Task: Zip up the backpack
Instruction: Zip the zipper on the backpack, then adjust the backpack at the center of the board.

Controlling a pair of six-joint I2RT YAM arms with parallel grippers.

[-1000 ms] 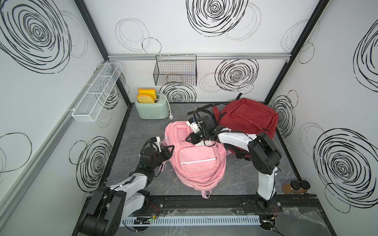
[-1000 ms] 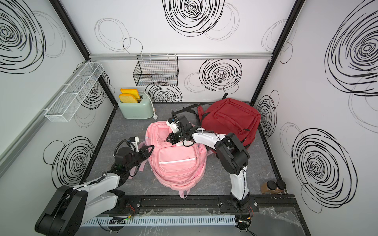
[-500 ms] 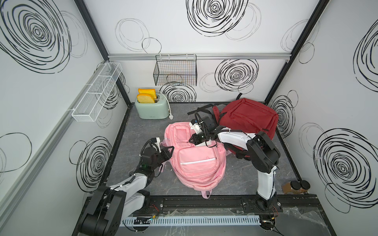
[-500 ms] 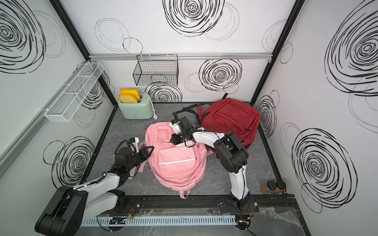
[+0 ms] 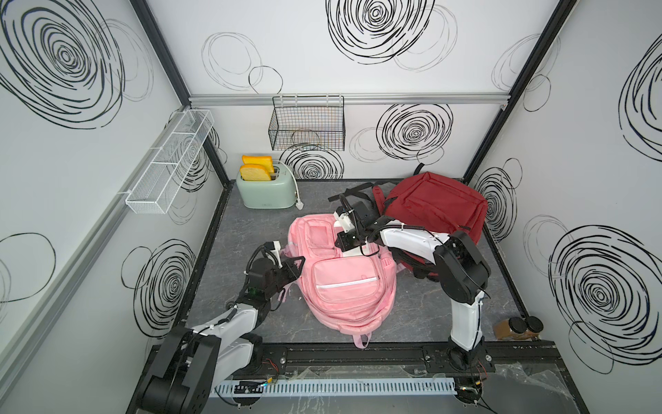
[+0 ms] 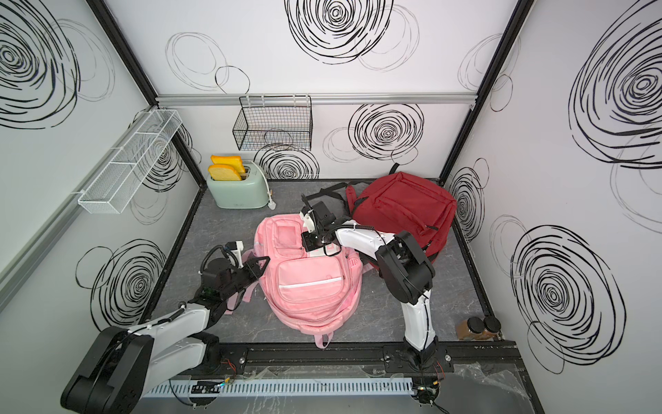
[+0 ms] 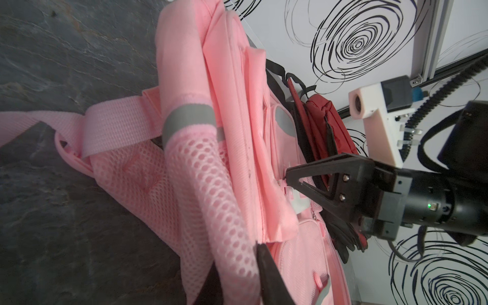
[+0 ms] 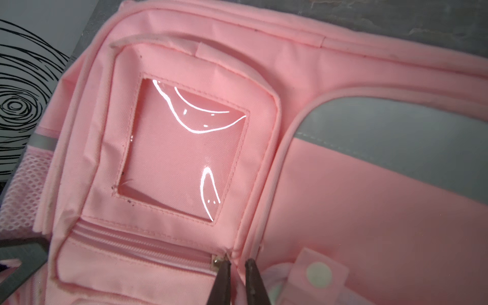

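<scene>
The grey counter (image 5: 250, 229) carried a pink backpack (image 5: 344, 286) lying front-up at its middle, top toward the front edge. A red backpack (image 5: 433, 204) sat near the far right corner. The left end effector (image 5: 297, 267) was clamped on the pink bag's mesh strap (image 7: 211, 198) at its left side. The right end effector (image 8: 236, 266) was nearly closed, one fingertip touching the metal zipper slider (image 8: 217, 261) at the end of the small windowed pocket's zipper. Whether it pinched the pull was unclear.
</scene>
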